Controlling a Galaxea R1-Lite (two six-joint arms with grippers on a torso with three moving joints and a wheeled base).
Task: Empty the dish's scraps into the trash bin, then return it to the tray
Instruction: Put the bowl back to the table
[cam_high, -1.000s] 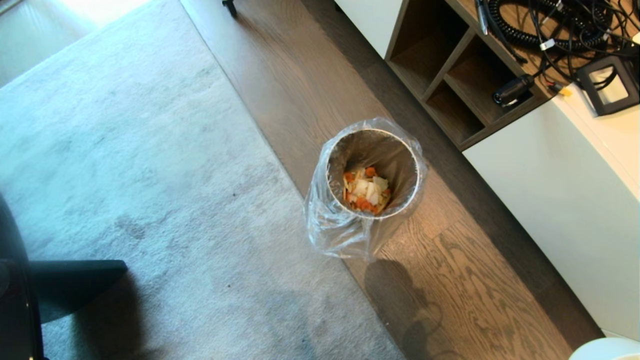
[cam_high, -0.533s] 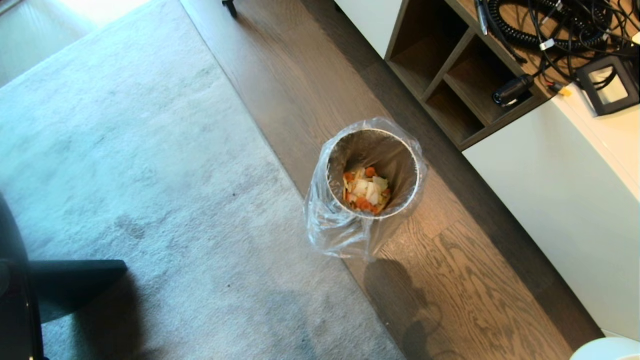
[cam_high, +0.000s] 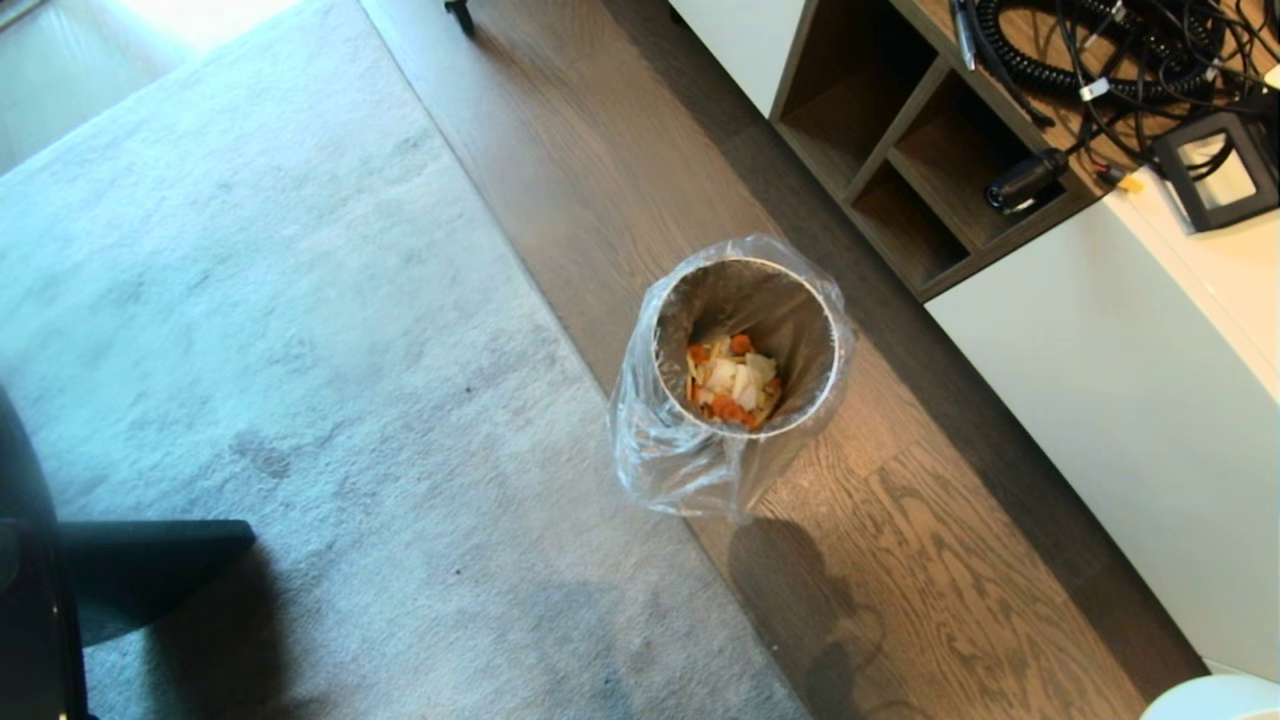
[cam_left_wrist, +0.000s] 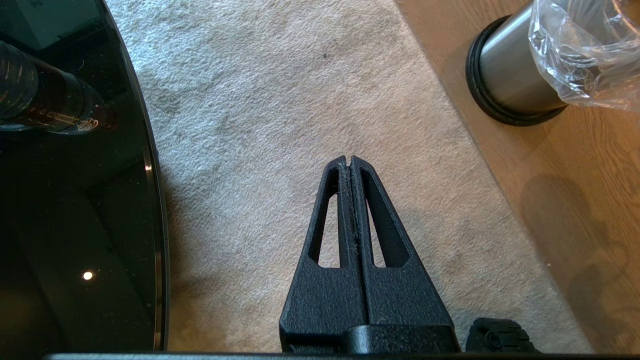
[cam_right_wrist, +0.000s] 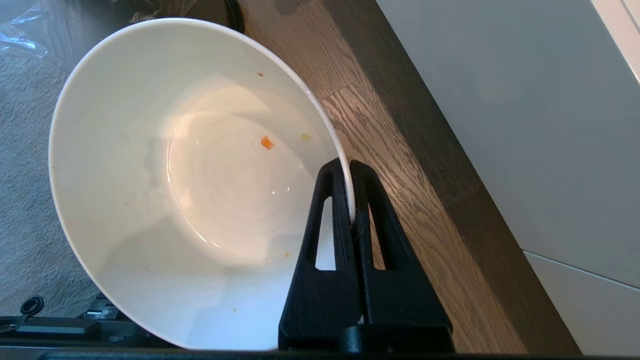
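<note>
Bright daylight, soft floor shadows, sharp focus.

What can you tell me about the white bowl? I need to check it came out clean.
The plain white round ceramic bowl is deep-sided and glossy, nearly empty: a small orange crumb and a few faint specks cling inside. It is tilted, and the right gripper is shut on its rim, one finger on each side. It hangs above wood floor and carpet.

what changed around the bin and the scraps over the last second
Nothing visibly changed. The trash bin stands on the wood floor with the scraps lying inside it, as before. The dish, nearly clean, is pinched at its rim by the right tool; the left tool hangs shut over the carpet.
</note>
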